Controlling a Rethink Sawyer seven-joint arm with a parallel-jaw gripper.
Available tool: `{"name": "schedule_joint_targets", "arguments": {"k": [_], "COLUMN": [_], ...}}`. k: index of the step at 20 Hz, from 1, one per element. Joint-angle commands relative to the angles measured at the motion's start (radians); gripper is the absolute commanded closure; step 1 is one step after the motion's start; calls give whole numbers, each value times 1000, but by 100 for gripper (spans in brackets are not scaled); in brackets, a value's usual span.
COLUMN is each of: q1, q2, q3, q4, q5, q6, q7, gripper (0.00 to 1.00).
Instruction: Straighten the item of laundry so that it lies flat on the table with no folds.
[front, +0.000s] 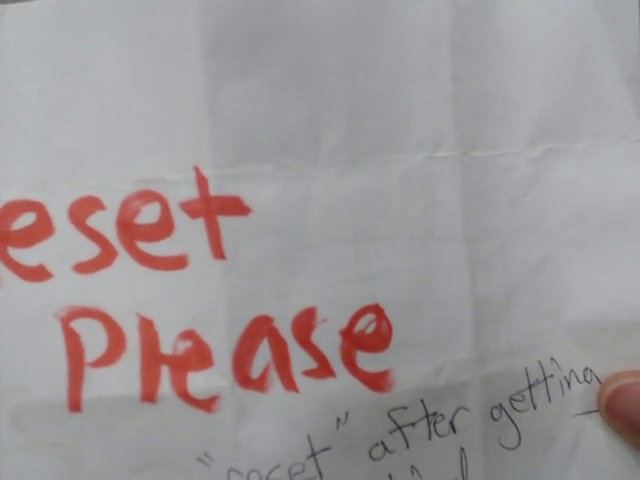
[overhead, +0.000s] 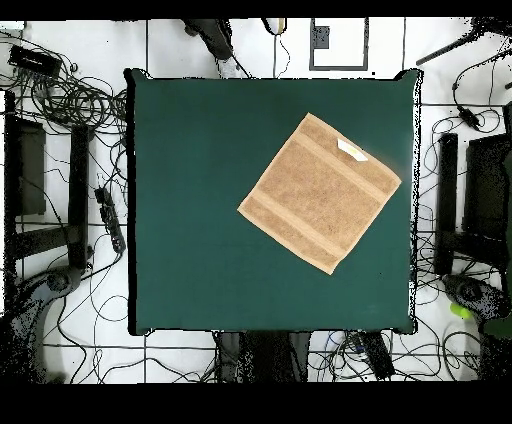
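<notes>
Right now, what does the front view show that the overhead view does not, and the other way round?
Only the front view shows a creased white paper sheet held close before the camera, with red painted words "eset" and "Please", some black handwriting, and a fingertip at the lower right edge. Only the overhead view shows the table with the towel lying flat and turned diagonally, its white tag near the upper corner, and cables on the floor around. They share nothing visible; the robot's arm appears in neither.

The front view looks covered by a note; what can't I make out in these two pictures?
- Front view: a handwritten paper sheet, held by a fingertip, hides the table and towel.
- The sheet's writing is cut off at the left and bottom edges.
- Overhead view: the towel lies flat; its white tag is too small to read.
- The robot's arm shows in neither view.
</notes>
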Motion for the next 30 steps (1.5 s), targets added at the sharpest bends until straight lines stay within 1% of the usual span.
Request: {"name": "schedule_joint_targets", "arguments": {"k": [1,4,5,8,9,14,17,21,23,25,27,28,30], "q1": [64,53,50,46,48,70,83,123,152,170,178,178,168], "q2": [9,-9,-13,-13,-9,54,95,146,166,179,187,185,170], "q3": [68,78,79,75,72,66,64,62,70,82,94,94,85], "q4": [184,271,286,287,271,124,4,-218,-338,-429,-486,-493,-457], "q5": [9,42,49,56,51,-4,-40,-118,-171,-218,-251,-258,-239], "q6": [-92,-190,-209,-214,-201,-85,6,211,330,417,475,490,464], "q7": [-248,-216,-212,-219,-228,-287,-324,-346,-356,-377,-397,-398,-386], "gripper": [100,100,100,100,100,100,100,100,100,100,100,100,100]}}
